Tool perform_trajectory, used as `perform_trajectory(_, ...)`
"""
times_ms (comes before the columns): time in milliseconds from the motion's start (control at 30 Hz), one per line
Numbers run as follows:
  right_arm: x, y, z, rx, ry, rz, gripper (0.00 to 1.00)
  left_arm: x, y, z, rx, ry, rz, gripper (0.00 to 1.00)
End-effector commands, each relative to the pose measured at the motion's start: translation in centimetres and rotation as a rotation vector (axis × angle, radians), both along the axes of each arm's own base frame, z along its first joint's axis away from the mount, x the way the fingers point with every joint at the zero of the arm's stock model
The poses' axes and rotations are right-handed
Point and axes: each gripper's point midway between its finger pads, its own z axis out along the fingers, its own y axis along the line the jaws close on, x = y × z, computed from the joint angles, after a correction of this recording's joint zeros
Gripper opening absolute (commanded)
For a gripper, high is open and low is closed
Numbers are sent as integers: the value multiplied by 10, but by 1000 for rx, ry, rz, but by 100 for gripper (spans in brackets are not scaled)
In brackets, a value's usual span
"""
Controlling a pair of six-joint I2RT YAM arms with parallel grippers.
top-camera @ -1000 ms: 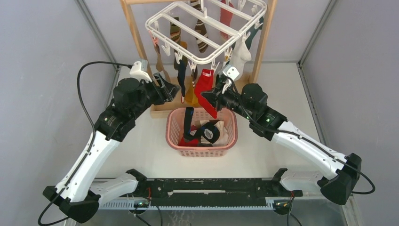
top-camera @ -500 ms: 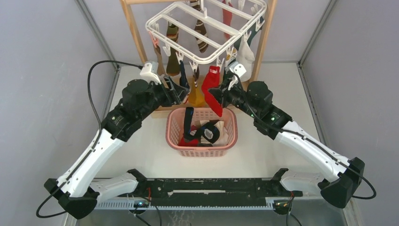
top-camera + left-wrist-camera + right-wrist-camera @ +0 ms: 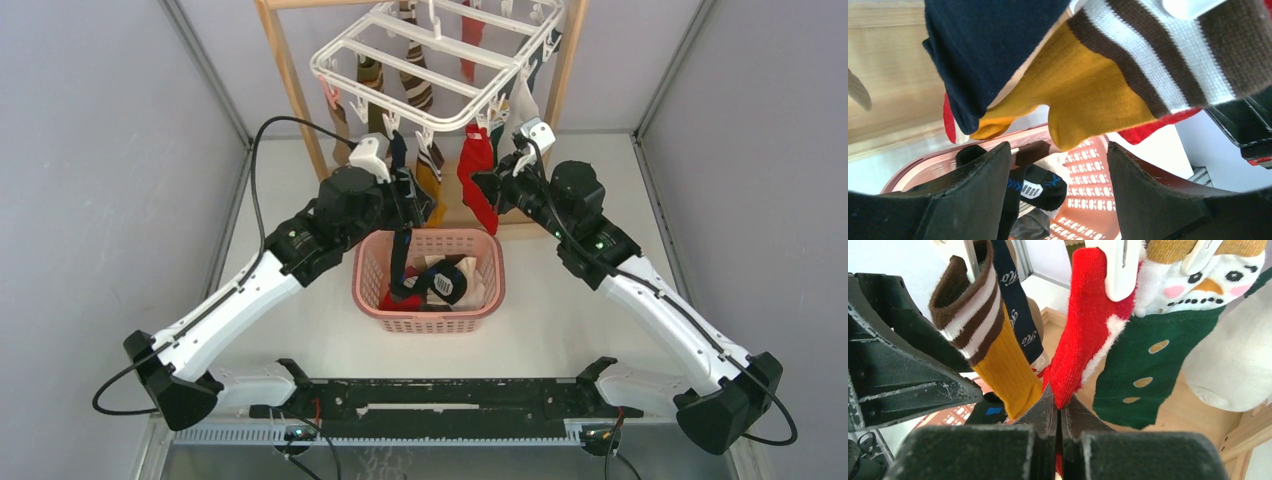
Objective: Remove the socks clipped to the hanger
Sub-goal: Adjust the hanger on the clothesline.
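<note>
The white hanger [image 3: 430, 62] hangs from the wooden rack with several socks clipped along its edge. My right gripper [image 3: 1060, 405] is shut on the middle of the red sock [image 3: 1083, 330], which a white clip [image 3: 1120, 270] still holds at its cuff. In the top view the red sock [image 3: 478, 182] hangs near the right gripper [image 3: 488, 192]. My left gripper [image 3: 1058, 165] is open, just under the mustard sock [image 3: 1088, 95] with the brown-striped cuff, beside a navy sock [image 3: 983, 55]. Nothing sits between its fingers.
A pink basket [image 3: 428, 282] with several dropped socks stands on the table under the hanger. The light wooden rack [image 3: 298, 100] rises behind it. A dark green sock [image 3: 1143, 360] and a white sock [image 3: 1233, 365] hang right of the red one.
Both arms have reached farther back toward the hanger. The left gripper has shifted right under the mustard sock and opened wider. The right gripper kept its hold on the red sock.
</note>
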Motion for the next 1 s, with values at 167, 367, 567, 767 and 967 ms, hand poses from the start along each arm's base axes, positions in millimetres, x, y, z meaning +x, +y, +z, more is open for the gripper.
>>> perform_trajectory(167,-3,-7,12,34,-4,12,0,4,-24,53,-73,-113,11,75)
perform_trajectory(367,7,-20,6,27,18,-29,28,3,-11,50,-56,-127,49,75)
perform_trajectory(567,7,-34,-1,28,37,-56,49,-6,8,49,-36,-141,75,76)
perform_trajectory(767,-21,-43,-19,4,67,-53,52,-7,19,44,-14,-140,90,77)
perform_trajectory(967,-56,-45,-25,18,39,-8,55,-5,23,43,-11,-141,96,77)
